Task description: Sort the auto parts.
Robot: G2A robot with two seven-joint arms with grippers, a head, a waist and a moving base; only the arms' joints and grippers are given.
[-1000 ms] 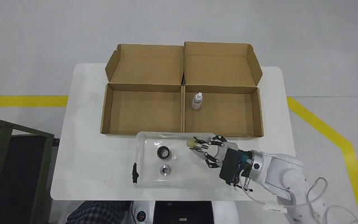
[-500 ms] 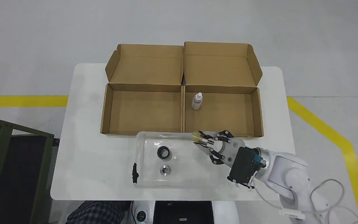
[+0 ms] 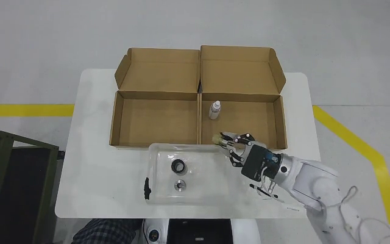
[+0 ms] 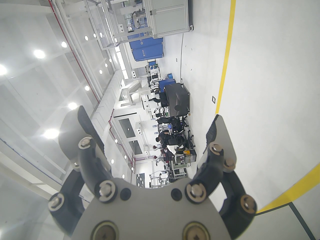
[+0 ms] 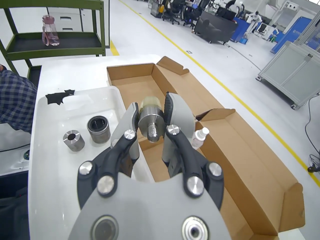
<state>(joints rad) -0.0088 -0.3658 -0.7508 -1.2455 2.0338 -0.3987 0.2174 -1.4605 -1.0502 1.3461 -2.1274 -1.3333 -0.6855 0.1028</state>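
Note:
My right gripper point(image 3: 226, 144) point(image 5: 151, 116) is shut on a steel threaded part with a yellowish cap point(image 5: 150, 119) point(image 3: 218, 139). It hangs over the near wall of the right cardboard box point(image 3: 277, 125) point(image 5: 240, 136), just past the far rim of the clear tray point(image 3: 195, 198) point(image 5: 50, 166). In the tray lie a dark ring bearing point(image 3: 178, 166) point(image 5: 98, 129) and a plain steel bushing point(image 3: 180, 185) point(image 5: 73, 140). A small white bottle point(image 3: 215, 110) point(image 5: 199, 138) stands in the right box. My left gripper point(image 4: 150, 123) is open, off the table and pointing into the room.
The left cardboard box point(image 3: 116, 122) has nothing in it. Both boxes' lids lie open toward the far side. A black tape scrap point(image 3: 146, 188) point(image 5: 58, 96) sticks on the tray's left rim. A green cart point(image 5: 50, 21) stands beside the table, and a person's plaid sleeve point(image 5: 12, 98) shows nearby.
My right gripper has lifted the capped steel part out of the tray and carried it away from me to the right box's near wall.

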